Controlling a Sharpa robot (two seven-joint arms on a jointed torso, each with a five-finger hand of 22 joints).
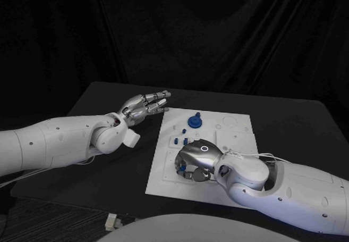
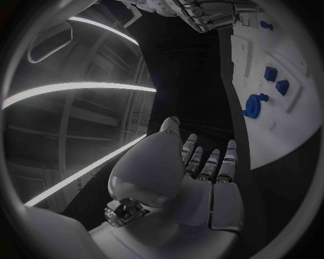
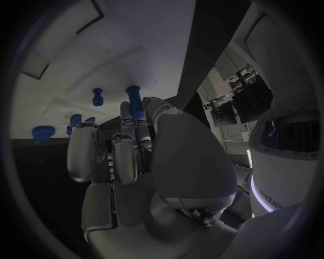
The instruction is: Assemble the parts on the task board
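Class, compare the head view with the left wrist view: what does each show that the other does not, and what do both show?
Head view alone: the whole task board on the black table, and the right hand low over the board's near half, blue parts at its fingers.

Left wrist view alone: the left hand's palm side, fingers straight and holding nothing.

Both: the left hand off the board's left edge, the blue gear-like part, and smaller blue parts.

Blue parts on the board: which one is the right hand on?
The blue peg at the near end of the white board, pinched by the right hand. The round blue gear and small blue blocks lie untouched farther up.
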